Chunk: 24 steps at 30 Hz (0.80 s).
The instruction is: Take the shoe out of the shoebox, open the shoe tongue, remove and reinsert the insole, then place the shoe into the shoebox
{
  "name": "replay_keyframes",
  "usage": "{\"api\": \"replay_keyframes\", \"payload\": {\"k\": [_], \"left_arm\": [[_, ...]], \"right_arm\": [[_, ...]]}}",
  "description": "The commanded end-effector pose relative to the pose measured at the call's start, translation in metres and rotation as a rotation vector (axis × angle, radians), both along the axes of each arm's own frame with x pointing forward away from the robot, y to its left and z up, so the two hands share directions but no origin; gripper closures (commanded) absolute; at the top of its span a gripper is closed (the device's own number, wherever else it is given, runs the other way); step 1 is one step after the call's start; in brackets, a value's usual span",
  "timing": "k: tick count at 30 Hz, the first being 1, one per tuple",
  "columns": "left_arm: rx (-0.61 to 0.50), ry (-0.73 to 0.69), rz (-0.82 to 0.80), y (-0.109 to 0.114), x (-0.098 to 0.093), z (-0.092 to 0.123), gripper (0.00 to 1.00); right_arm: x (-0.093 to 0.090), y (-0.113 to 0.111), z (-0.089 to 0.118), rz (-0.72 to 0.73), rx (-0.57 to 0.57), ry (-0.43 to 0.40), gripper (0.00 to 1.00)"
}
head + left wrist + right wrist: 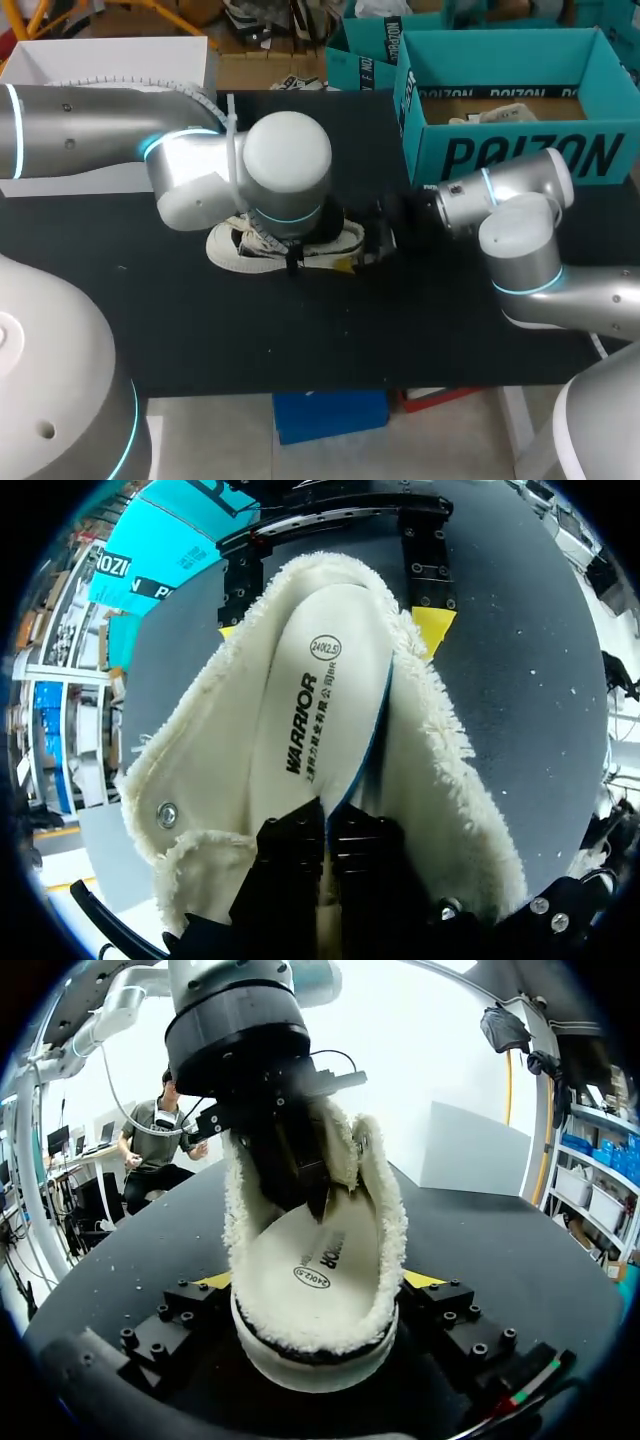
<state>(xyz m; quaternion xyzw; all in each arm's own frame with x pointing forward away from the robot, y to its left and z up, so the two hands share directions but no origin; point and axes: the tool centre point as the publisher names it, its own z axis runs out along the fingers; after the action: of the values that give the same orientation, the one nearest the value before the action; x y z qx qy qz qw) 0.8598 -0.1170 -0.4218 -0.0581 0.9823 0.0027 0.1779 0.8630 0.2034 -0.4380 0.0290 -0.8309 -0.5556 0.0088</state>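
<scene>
And here's the tally on the table right now: one shoe (235, 252), one insole (320, 710), one teal shoebox (520, 155), two arms, left arm (80, 130) and right arm (560, 300), and two grippers, left gripper (327, 815) and right gripper (320, 1280)

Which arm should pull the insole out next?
Left: the left jaws pinch the insole inside the shoe; the right jaws clamp the shoe's end, steadying it.
</scene>
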Motion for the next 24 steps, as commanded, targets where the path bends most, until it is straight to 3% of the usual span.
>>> {"api": "replay_keyframes", "payload": {"k": [1, 14, 24], "left_arm": [[-0.086, 0.069, -0.038, 0.020, 0.021, -0.035, 1.00], [-0.191, 0.112, -0.065, 0.009, -0.002, -0.001, 1.00], [-0.230, 0.112, -0.079, 0.006, 0.001, 0.025, 1.00]], "right_arm": [[-0.001, -0.003, -0.002, 0.000, -0.003, 0.001, 1.00], [-0.001, -0.003, -0.002, 0.000, -0.003, 0.001, 1.00], [-0.001, -0.003, -0.002, 0.000, -0.003, 0.001, 1.00]]}}
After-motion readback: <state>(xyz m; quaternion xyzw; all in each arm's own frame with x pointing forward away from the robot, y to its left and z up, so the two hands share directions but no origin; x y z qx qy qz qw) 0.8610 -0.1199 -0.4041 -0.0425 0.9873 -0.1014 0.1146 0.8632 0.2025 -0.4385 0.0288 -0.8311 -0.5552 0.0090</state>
